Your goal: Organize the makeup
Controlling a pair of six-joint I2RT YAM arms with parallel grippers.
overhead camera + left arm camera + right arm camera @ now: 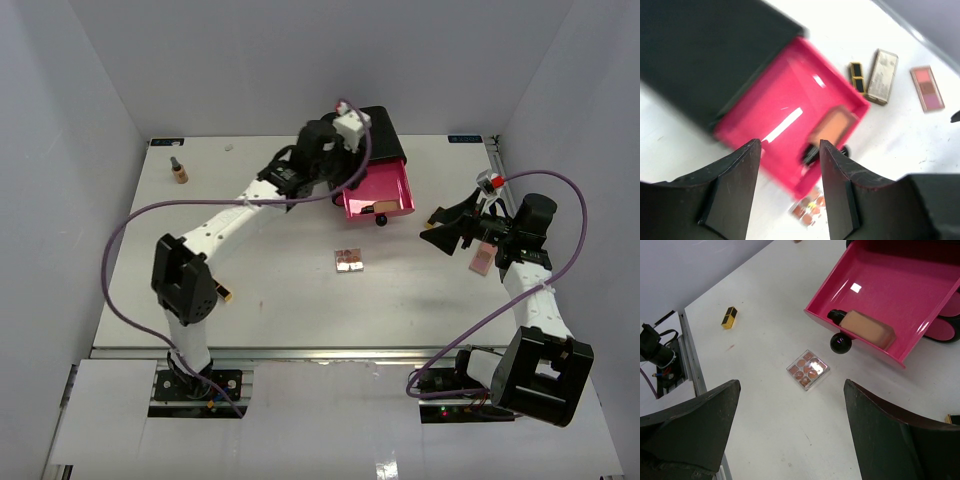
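Left gripper (790, 150) hangs over the open pink drawer (790, 95), jaws apart with nothing between them; the tan bottle (832, 127) lies on its side in the drawer's front corner, free of the fingers, so this looks like the end of a drop-off. To finish well, the arm should rise straight up before swinging away, so neither finger catches the drawer wall or rolls the bottle; the drawer should stay open for the rest. Right gripper (791, 390) is spread wide and empty above the table, the square palette (808, 370) lying just ahead of it; that is probably its next pick, best taken from above across two opposite edges, low and level, clear of the black knob (841, 342). A lipstick (729, 317) lies well apart near the table edge; another lipstick (856, 76), a tan compact (882, 76) and a pink compact (927, 88) wait beyond the drawer.
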